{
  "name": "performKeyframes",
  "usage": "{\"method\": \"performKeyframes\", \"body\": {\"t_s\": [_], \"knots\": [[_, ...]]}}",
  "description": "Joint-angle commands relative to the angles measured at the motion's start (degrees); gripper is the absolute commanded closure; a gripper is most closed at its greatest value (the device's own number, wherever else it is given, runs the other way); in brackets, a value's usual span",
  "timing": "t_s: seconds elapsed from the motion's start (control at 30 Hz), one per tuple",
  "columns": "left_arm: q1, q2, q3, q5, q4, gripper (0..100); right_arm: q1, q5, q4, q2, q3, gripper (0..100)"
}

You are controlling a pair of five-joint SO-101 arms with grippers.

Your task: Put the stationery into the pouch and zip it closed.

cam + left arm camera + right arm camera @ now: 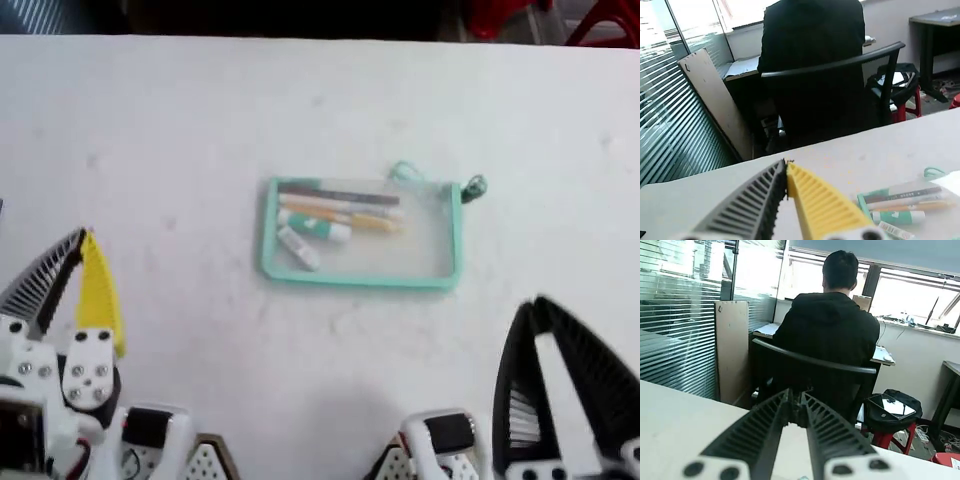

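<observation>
A clear pouch (420,255) with a teal border lies flat at the middle of the white table, with a teal zipper pull (472,187) at its far right corner. Inside it lie pens (340,203), a green-and-white glue stick (315,228) and a small white eraser (298,249). The pouch (907,202) with its contents also shows in the left wrist view. My left gripper (84,235), with one yellow and one grey finger, rests shut near the front left. At the front right, my right gripper (540,302) has its black fingers shut, tips together (795,394).
The table's far edge (320,38) runs along the top of the high view. Beyond the table stands a black office chair (810,375) with a person seated, facing away. Red stools (907,107) stand behind.
</observation>
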State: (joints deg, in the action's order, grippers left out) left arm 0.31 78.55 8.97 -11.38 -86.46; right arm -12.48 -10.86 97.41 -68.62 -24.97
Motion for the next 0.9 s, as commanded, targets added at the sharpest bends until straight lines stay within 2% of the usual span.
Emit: {"method": "performKeyframes", "body": {"t_s": [0.0, 0.13, 0.3, 0.5, 0.67, 0.87], "knots": [[-0.57, 4.35, -1.85, -1.49, -1.85, 98, -0.4, -0.62, 1.01, -8.75, 11.34, 98.1], [-0.13, 11.21, -0.79, -3.52, -3.43, 98, -0.04, -0.97, -0.92, -20.97, 24.09, 98.1], [-0.22, 25.01, 10.64, -4.4, 0.26, 98, 0.13, -2.2, -8.48, -35.3, 38.42, 98.1], [-0.57, 25.71, 19.16, -4.57, 1.58, 98, 1.36, -12.22, -6.55, -34.86, 42.46, 98.1], [-0.57, 25.89, 27.87, -4.57, 6.42, 98, 1.1, -12.57, -7.87, -34.68, 46.68, 98.0], [-0.57, 25.89, 46.15, -4.31, 18.55, 98, 1.27, -12.66, -20.44, -34.68, 65.58, 98.0]]}}
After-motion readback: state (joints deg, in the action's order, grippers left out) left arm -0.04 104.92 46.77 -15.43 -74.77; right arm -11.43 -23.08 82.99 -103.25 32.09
